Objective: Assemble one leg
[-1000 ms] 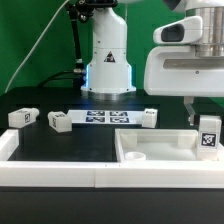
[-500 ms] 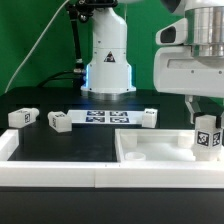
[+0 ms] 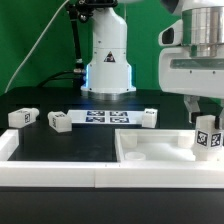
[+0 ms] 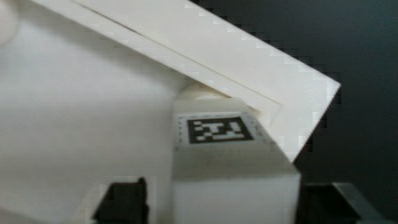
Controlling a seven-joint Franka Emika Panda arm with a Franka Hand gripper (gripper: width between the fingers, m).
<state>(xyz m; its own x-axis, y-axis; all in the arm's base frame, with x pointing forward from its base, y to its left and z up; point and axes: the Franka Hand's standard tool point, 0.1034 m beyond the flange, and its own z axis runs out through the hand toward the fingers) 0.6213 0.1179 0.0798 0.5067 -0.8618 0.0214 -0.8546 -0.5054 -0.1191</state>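
Note:
My gripper [image 3: 206, 118] is at the exterior view's right, its fingers either side of one leg [image 3: 207, 136], a short white post with a square marker tag. The leg stands upright at the near right corner of the large white panel [image 3: 150, 152]. In the wrist view the leg [image 4: 228, 165] runs between the two dark fingers [image 4: 125, 200], its tag facing the camera, and its far end rests by the panel's raised rim [image 4: 214, 70]. The jaws look part open around the leg.
Three more legs lie on the black table: two at the exterior view's left [image 3: 22, 117] [image 3: 60, 122] and one mid-table [image 3: 149, 118]. The marker board [image 3: 105, 117] lies between them. The robot base [image 3: 107, 60] stands behind. A white wall [image 3: 50, 172] borders the front.
The gripper has opened slightly around the leg at the panel's corner and turned. The other legs have not moved.

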